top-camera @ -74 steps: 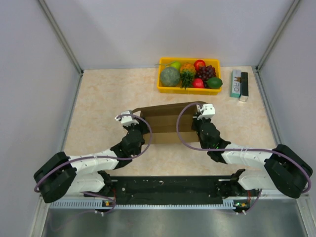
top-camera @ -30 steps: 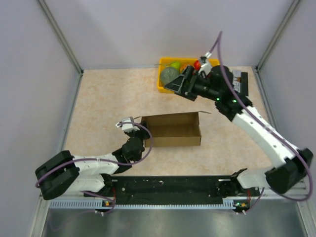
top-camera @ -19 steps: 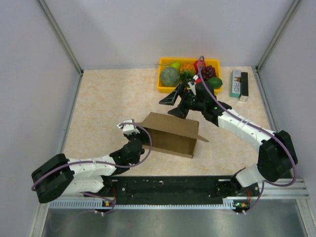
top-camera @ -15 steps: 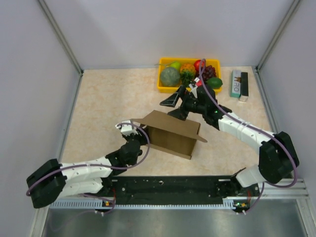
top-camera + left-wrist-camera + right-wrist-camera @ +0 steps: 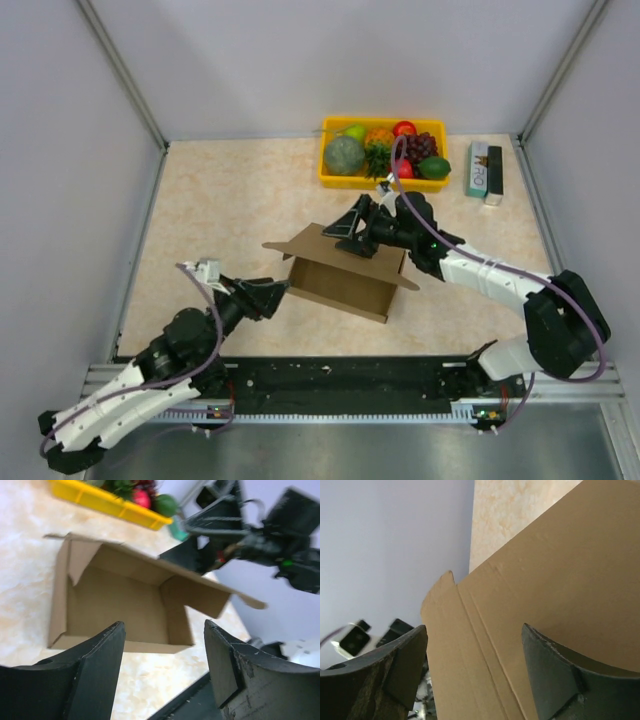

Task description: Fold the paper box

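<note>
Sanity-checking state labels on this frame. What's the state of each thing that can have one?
paper box: tipped up, opening toward the left arm, lid not closed.
left gripper: open, empty, clear of the box.
right gripper: open, at the box's upper panel.
yellow fruit tray: filled with fruit.
printed carton: lying flat.

Beige marbled tabletop (image 5: 220, 200) filled the frame's centre, pale grey walls (image 5: 280, 60) enclosed three sides, aluminium posts (image 5: 120, 70) rose at upper corners.
</note>
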